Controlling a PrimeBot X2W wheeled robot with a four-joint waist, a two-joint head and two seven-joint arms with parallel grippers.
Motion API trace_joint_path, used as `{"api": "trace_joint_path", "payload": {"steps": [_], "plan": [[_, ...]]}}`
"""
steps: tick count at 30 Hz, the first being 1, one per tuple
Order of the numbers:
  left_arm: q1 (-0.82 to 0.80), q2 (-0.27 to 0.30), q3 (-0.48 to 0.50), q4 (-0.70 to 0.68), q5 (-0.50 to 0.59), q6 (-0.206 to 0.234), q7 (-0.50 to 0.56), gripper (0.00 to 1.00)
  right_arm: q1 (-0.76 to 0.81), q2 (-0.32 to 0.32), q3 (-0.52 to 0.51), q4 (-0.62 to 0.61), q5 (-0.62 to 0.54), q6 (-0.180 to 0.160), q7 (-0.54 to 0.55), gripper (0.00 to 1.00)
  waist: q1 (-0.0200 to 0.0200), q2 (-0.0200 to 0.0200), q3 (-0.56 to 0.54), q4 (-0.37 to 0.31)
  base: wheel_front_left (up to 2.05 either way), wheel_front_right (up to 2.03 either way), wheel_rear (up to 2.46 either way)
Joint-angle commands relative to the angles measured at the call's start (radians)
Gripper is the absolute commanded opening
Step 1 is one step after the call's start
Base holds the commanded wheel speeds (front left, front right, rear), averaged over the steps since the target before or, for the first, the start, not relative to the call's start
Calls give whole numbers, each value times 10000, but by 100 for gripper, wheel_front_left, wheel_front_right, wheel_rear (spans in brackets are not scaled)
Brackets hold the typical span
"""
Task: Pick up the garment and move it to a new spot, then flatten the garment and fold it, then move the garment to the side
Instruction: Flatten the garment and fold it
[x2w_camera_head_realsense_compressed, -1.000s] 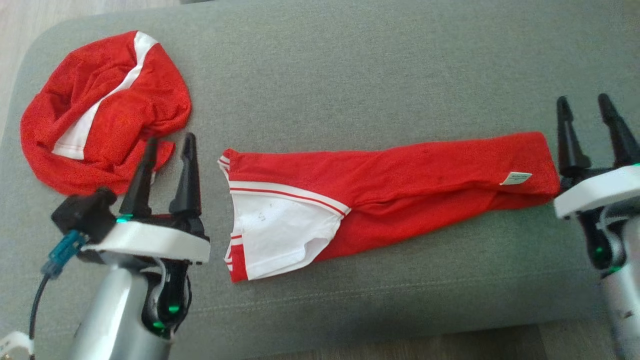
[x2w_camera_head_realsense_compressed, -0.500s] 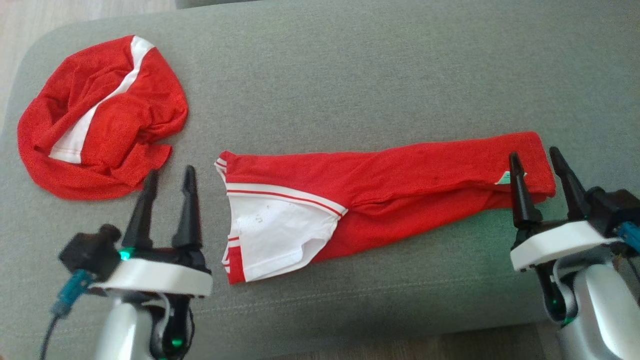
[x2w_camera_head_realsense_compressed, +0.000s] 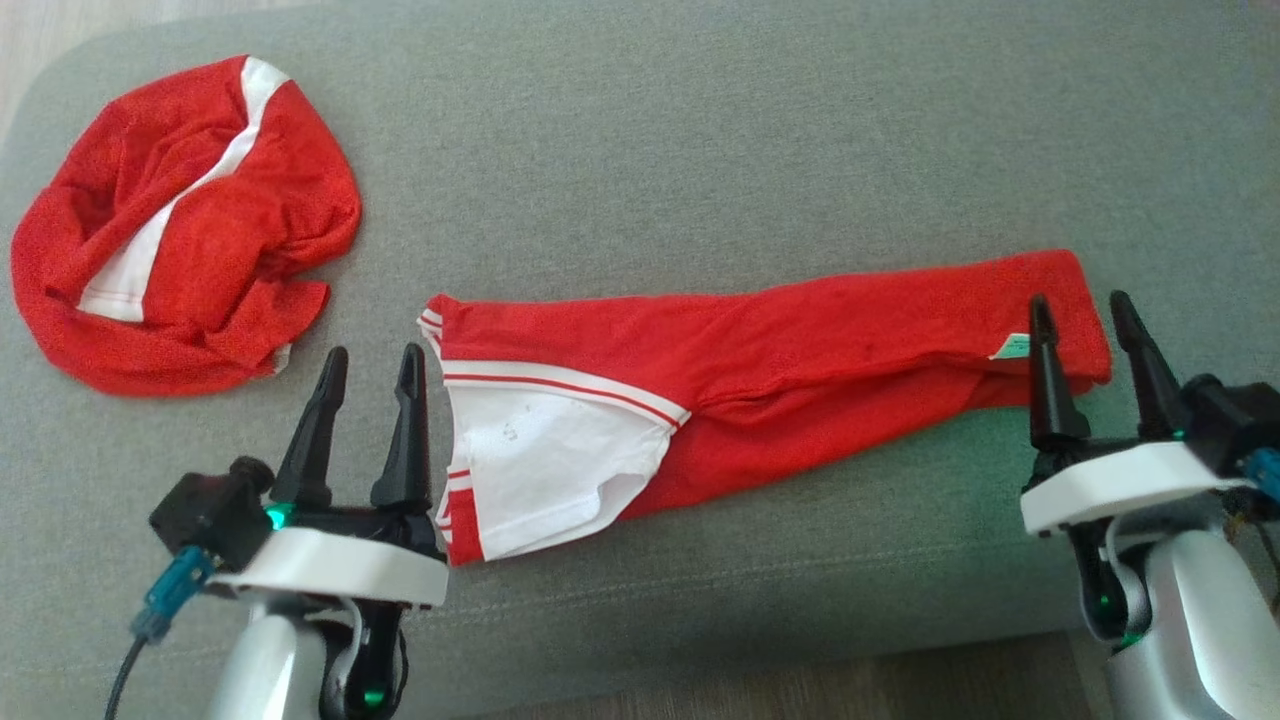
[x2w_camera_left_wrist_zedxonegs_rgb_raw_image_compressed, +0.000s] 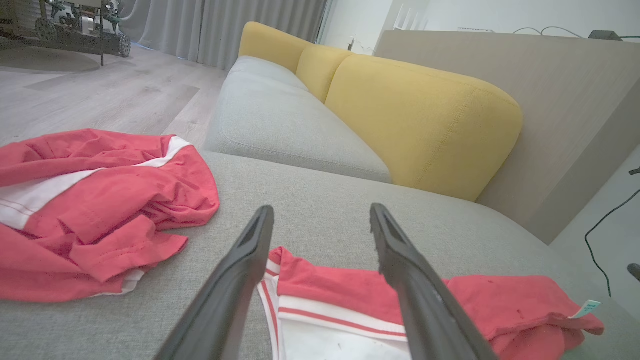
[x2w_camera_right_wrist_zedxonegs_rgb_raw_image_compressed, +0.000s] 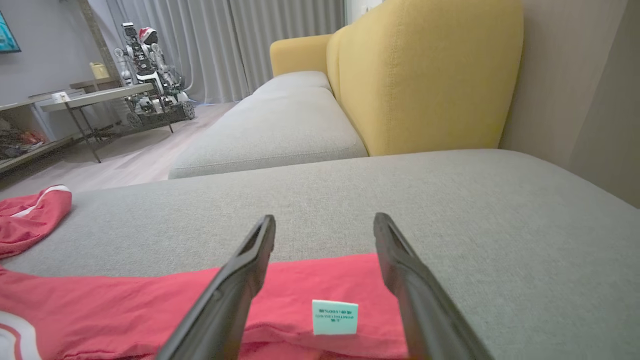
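Grey sofa seat (x2w_camera_head_realsense_compressed: 700, 120), yellow back cushions (x2w_camera_left_wrist_zedxonegs_rgb_raw_image_compressed: 425, 125), pale wood floor (x2w_camera_left_wrist_zedxonegs_rgb_raw_image_compressed: 100, 95), grey curtains (x2w_camera_right_wrist_zedxonegs_rgb_raw_image_compressed: 225, 50) beyond

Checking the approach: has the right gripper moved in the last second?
Yes: the right gripper came leftward, from beyond the folded garment end to straddling its label.

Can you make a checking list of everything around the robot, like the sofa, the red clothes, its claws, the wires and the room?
Surface: grey sofa seat, flat fabric.
Job's things: long red garment with a white panel, laid in a narrow strip across the seat; small label near its right end.
Clutter: second red-and-white garment, crumpled in a heap at the seat's far left.
Grippers: left gripper open at the strip's white end; right gripper open at the label end; neither holds anything.
Cables: blue-plug cable on the left wrist; black cable against the pale wall.
Surroundings: yellow back cushions, grey curtains, wooden floor, another robot by a table.
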Motion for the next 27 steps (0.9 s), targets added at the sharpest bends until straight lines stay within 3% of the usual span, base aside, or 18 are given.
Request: {"api": "trace_joint_path", "payload": {"steps": [1, 12, 27], "plan": [[-367, 31, 216, -351, 35, 47, -76, 100, -154, 79, -60, 8, 14, -2, -104, 100, 1, 0, 54, 28, 0, 0, 0], [-637, 30, 17, -266, 101, 44, -76, 100, -1670, 512, -1623, 2922, 1170, -2, -66, 100, 1, 0, 574, 326, 0, 0, 0], [-980, 30, 145, -209, 291, -58, -76, 100, -3363, 62, -2300, 6066, 666, -2, -94, 100, 1, 0, 1118, 613, 0, 0, 0]]}}
